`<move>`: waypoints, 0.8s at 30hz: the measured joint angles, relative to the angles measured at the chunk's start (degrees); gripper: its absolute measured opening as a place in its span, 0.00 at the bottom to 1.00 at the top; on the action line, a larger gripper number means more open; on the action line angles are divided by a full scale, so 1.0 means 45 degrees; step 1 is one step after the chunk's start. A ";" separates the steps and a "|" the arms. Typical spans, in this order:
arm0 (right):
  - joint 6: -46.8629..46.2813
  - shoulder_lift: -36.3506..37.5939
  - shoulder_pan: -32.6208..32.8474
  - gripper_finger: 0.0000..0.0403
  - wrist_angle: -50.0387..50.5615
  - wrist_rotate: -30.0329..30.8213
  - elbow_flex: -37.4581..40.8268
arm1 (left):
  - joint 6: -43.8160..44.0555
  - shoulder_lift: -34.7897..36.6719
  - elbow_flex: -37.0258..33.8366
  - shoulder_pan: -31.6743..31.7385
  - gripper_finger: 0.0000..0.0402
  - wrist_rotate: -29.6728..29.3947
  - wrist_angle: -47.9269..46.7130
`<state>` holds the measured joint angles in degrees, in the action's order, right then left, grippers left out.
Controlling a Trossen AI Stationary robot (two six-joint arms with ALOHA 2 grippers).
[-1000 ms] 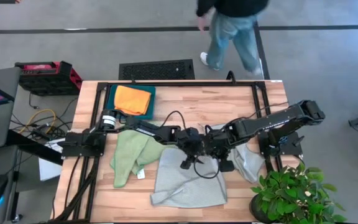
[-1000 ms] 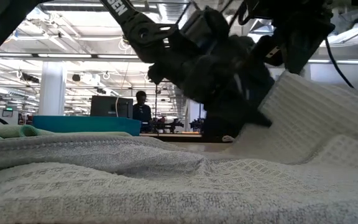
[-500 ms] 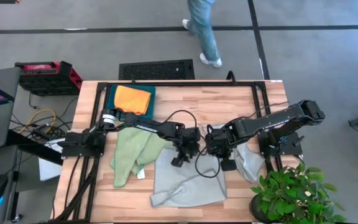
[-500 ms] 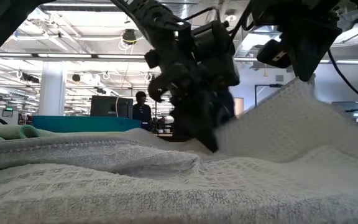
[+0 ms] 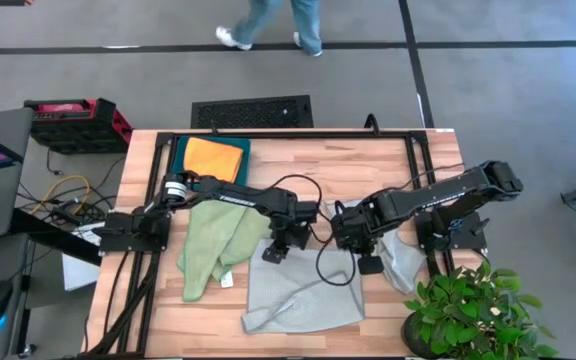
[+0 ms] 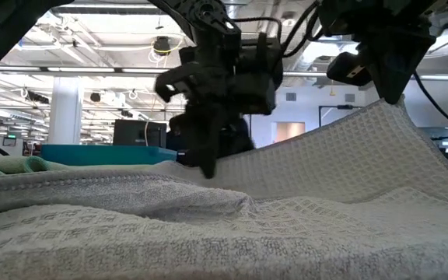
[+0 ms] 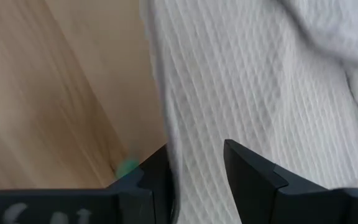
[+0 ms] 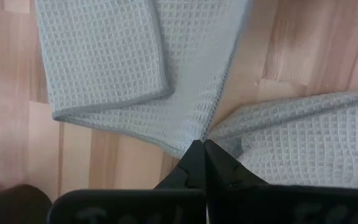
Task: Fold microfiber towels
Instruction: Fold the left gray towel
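A pale grey towel point(image 5: 303, 292) is spread on the worktop point(image 5: 368, 160) at mid-front. One corner is pinched by the closed right pincer point(image 8: 202, 148) and lifted. The towel's far edge is straddled by the left pincer point(image 7: 194, 168) — fingers point(image 7: 250, 177) apart, the cloth between them, no clamp visible.

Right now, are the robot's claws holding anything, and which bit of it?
The right gripper pinches a corner of the pale grey waffle-weave towel, lifting it. The left gripper straddles that towel's edge, open, not holding.
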<state>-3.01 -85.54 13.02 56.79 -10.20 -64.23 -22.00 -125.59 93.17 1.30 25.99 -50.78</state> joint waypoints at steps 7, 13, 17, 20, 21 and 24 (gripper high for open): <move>0.0001 0.0000 0.0000 0.02 0.0063 0.0001 0.0000 | 0.0030 -0.0047 -0.0024 -0.0005 0.31 -0.0168 -0.1764; 0.0011 0.0000 0.0000 0.02 0.0089 0.0001 0.0000 | 0.0426 -0.0042 -0.0024 0.0000 0.31 0.0237 -0.2995; 0.0011 0.0000 0.0000 0.02 0.0089 0.0001 0.0000 | 0.1048 -0.0042 -0.0024 -0.0021 0.31 0.0500 -0.3843; 0.0011 0.0000 0.0000 0.02 0.0089 0.0003 0.0000 | 0.1062 -0.0042 -0.0024 -0.0034 0.31 0.0468 -0.4210; 0.0011 0.0000 0.0000 0.02 0.0089 0.0001 0.0000 | 0.1131 -0.0042 -0.0024 -0.0034 0.31 0.0458 -0.4333; 0.0011 0.0000 0.0000 0.02 0.0093 0.0001 0.0000 | 0.1360 -0.0042 -0.0024 -0.0034 0.31 0.0448 -0.4867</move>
<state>-2.96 -85.54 13.02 57.21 -10.20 -64.23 -15.88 -125.78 93.06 1.15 28.01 -72.68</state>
